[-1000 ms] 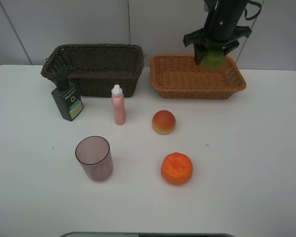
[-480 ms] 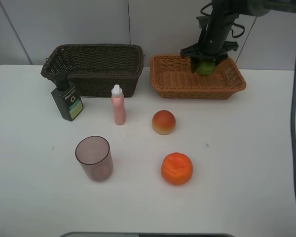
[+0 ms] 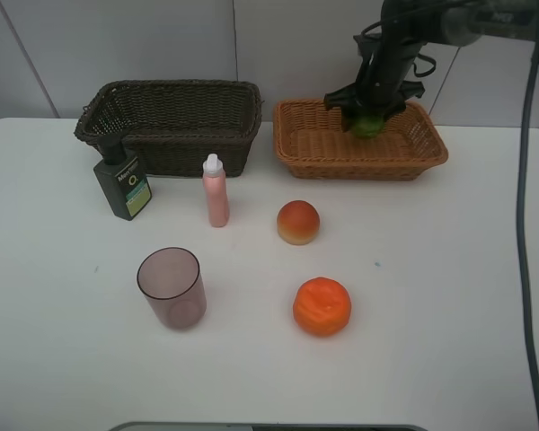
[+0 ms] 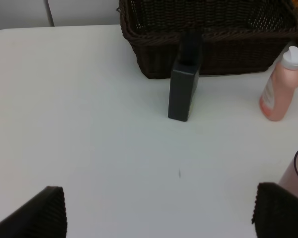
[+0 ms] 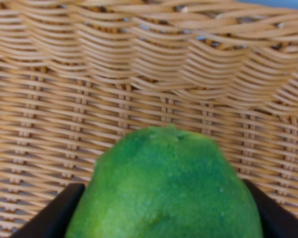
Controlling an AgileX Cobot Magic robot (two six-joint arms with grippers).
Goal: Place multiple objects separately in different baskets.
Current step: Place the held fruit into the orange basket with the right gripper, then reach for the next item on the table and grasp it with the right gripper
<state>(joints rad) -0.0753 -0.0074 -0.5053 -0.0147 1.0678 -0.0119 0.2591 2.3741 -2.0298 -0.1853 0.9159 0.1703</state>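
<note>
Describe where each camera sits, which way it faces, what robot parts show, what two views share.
Exterior high: high, looking down across the table; shows the right gripper holding the green fruit at the tan basket.
Left wrist: low over the table, facing the dark brown basket, pump bottle and pink bottle; the open left gripper shows its tips.
Right wrist: close behind the green fruit, facing the tan basket's weave; both fingers flank it.
Shared by exterior high and right wrist: fruit and tan basket.

The dark basket (image 3: 181, 149) and tan basket (image 3: 316, 136) are woven wicker — rough, ribbed. The green fruit (image 5: 164, 188) has pebbled, matt skin; the cup (image 3: 171, 287) looks smooth translucent plastic — the table (image 3: 431, 287) matt white.
</note>
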